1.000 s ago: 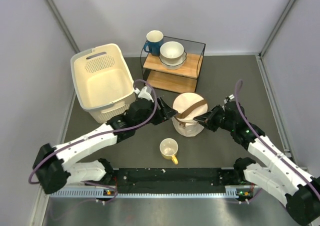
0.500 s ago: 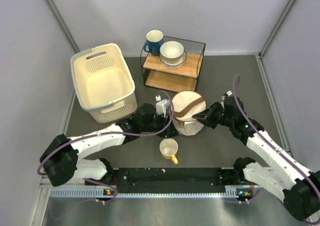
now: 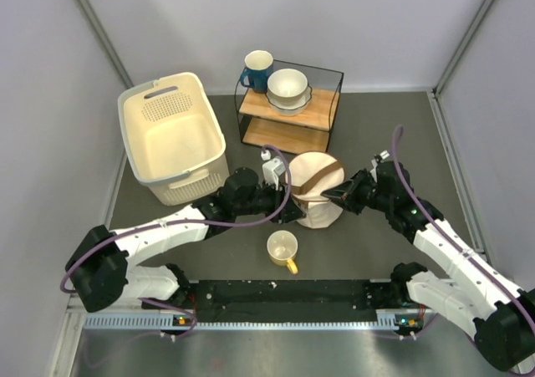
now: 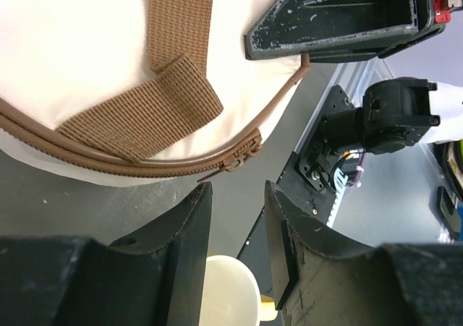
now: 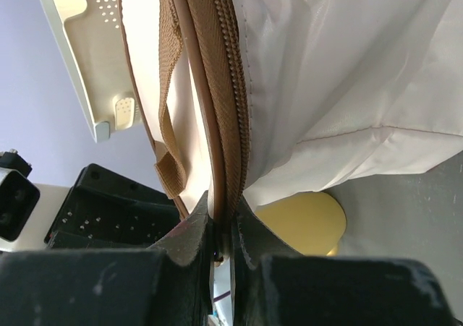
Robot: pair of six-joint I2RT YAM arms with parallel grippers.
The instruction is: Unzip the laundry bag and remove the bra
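The cream laundry bag [image 3: 315, 189] with a brown strap stands upright mid-table, its zip lid closed. My right gripper [image 3: 326, 196] is shut on the brown zip trim at the bag's right rim [image 5: 230, 160]. My left gripper [image 3: 292, 214] is open and empty at the bag's lower left side; in the left wrist view its fingertips [image 4: 235, 196] sit just below the zip pull [image 4: 235, 163], apart from it. The bra is hidden.
A yellow mug [image 3: 283, 249] stands just in front of the bag, well below my left gripper [image 4: 221, 290]. A cream perforated basket [image 3: 173, 139] is at the back left. A wire shelf [image 3: 290, 109] holds a blue mug and a white bowl behind the bag.
My left arm swung from the bag's upper left down to its lower left side, close to the zip pull. My right gripper has kept its hold on the bag's rim.
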